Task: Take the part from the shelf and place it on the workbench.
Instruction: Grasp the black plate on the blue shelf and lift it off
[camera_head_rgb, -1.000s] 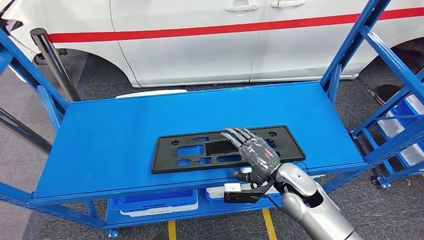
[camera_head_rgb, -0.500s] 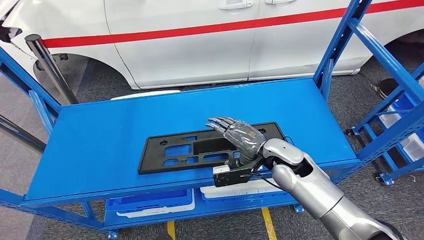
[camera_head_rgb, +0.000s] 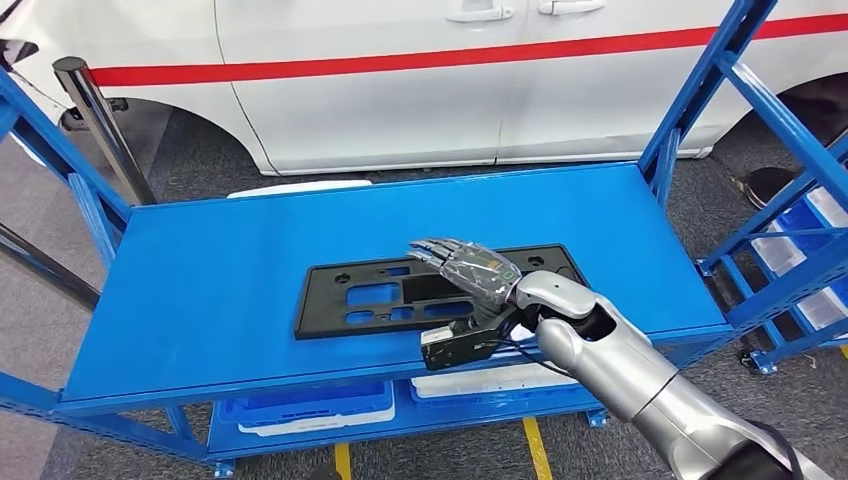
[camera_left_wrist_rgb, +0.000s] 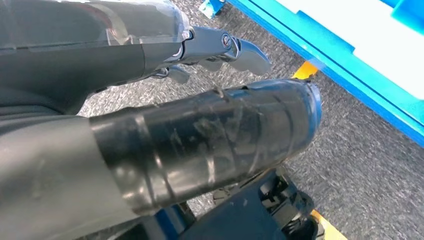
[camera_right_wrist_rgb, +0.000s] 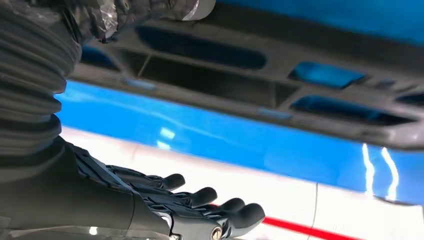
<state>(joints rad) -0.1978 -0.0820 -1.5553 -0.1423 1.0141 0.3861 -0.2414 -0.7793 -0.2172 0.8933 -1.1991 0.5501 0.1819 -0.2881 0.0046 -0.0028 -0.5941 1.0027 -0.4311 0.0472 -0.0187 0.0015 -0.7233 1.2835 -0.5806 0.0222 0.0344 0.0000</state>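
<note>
since a second ago our right hand (camera_head_rgb: 470, 268) reaches further over the part (camera_head_rgb: 380, 295), toward its middle, fingers spread flat and holding nothing. part: flat on shelf (camera_head_rgb: 200, 290), centre. left hand (camera_left_wrist_rgb: 150, 100): grip unclear.

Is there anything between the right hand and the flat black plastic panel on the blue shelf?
Nothing visible. The right hand hovers with fingers spread directly above the flat black plastic panel, which lies alone on the blue metal shelf. Whether the fingers touch it cannot be told.
</note>
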